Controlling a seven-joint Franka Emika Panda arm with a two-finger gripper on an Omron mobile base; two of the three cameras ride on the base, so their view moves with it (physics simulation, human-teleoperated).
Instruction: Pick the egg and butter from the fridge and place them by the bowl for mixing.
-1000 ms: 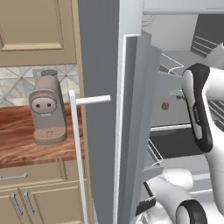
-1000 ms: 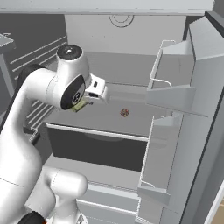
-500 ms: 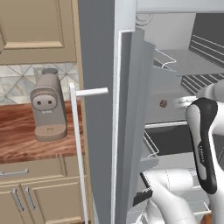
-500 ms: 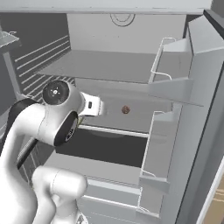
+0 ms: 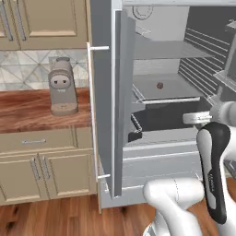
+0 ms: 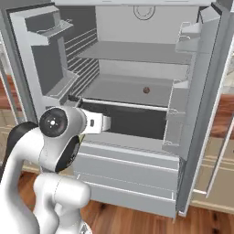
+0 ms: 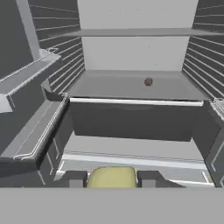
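Note:
The fridge [image 5: 166,50] [image 6: 137,50] stands wide open in front of me. The egg [image 5: 160,85] [image 6: 146,90] [image 7: 148,81], a tiny brownish ball, lies alone on the middle shelf toward the back. My gripper [image 7: 112,179] is shut on the butter [image 7: 112,176], a pale yellow lump between the two dark fingertips [image 7: 74,178]. The hand hovers outside the fridge, level with the dark drawer [image 7: 135,120] below the egg's shelf. The white wrist [image 6: 97,123] shows in the right base view. The bowl is out of view.
The left fridge door [image 5: 117,92], with its thin white handle [image 5: 92,110], juts out beside the arm. The right door with bins [image 6: 183,41] stands open. A coffee machine [image 5: 62,87] sits on the wooden counter [image 5: 27,110] at left, with tan cabinets [image 5: 41,170] below.
Both base views have shifted back, so the whole fridge front now shows. The arm has drawn out of the fridge and dropped lower, butter still held.

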